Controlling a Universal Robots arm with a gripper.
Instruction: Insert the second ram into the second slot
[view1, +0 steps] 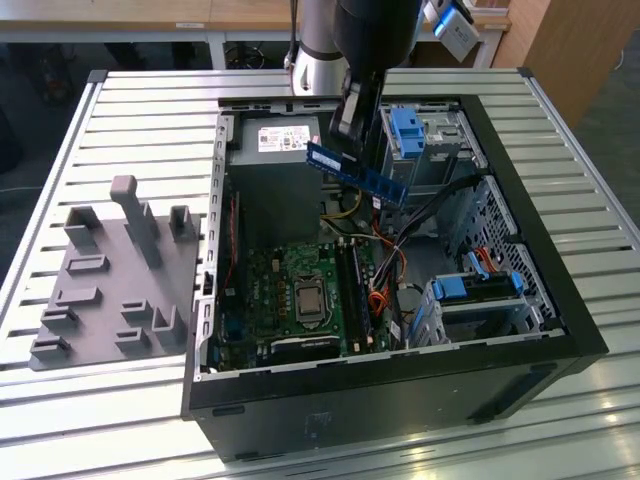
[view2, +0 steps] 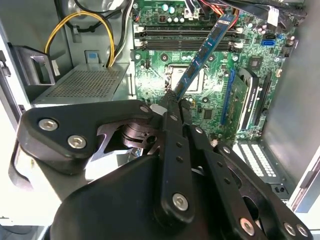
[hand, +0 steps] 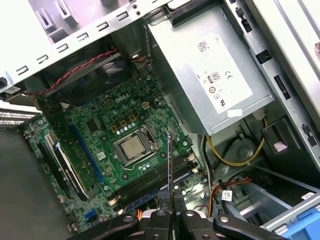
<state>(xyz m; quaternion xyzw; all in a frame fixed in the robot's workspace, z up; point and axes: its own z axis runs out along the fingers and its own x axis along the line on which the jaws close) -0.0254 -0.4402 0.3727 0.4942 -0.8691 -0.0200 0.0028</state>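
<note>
Ribbed metal worktop (view1: 150, 120) carries an open black computer case (view1: 400, 400); the claw (view2: 170, 102) pinches a thin blue circuit-board ram stick (view1: 355, 172) at 1 o'clock above its green motherboard (view1: 300, 290).

Likely a robotics lab, open computer case (view1: 380, 410), slatted metal workbench (view1: 140, 120), robot arm (view1: 372, 35)

The second ram (view1: 356, 172), a thin flat circuit-board stick, is dark blue with black chips, deeper than the bright-blue plastic drive brackets (view1: 405, 128) beside the green printed motherboard (view1: 268, 285). The black metal end effector (view2: 170, 102) matches the black steel computer case (view1: 400, 410) around the motherboard. Next to the motherboard, a grey metal power supply box (view1: 250, 150) bears a white label, and yellow cables (view2: 110, 47) loop. The silver slatted surface (view1: 150, 120) shows parallel ribs.
</note>
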